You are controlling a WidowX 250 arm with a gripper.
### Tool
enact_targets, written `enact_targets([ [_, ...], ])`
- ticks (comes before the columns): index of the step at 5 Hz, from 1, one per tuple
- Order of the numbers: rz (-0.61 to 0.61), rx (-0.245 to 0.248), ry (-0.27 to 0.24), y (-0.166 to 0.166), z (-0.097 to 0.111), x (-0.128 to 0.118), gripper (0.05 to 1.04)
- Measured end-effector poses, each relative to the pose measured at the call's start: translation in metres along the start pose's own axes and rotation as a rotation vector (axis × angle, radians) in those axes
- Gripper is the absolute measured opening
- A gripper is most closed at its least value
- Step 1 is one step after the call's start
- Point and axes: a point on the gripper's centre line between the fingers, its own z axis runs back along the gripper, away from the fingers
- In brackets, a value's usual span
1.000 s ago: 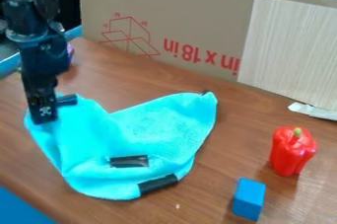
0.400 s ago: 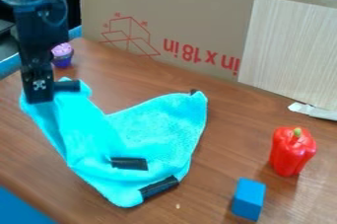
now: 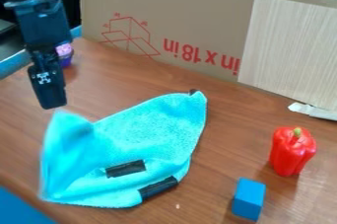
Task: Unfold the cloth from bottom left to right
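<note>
Nearest, the blue block stands where it was, right of the turquoise cloth on the table. The cloth's near left part, blurred, now spreads farther left and toward the camera than in the last frame; its upper left has dropped from beside the gripper to just below its tip. The gripper has shifted slightly right; I can't tell how its jaws stand. The cloth's far right corner and the red pepper haven't moved.

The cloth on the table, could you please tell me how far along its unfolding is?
The right part of the cloth lies fairly flat. The hand hangs just above its left part, apparently not gripping it. That rumpled left part probably remains to be spread.
</note>
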Motion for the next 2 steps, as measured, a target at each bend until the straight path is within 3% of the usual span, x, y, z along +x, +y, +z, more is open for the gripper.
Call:
enact_targets([
  [1, 0.018, -0.104, -0.005, -0.0041, -0.0055, -0.0007, 1.007],
  [2, 0.033, -0.106, -0.002, -0.0123, 0.0038, -0.002, 1.007],
])
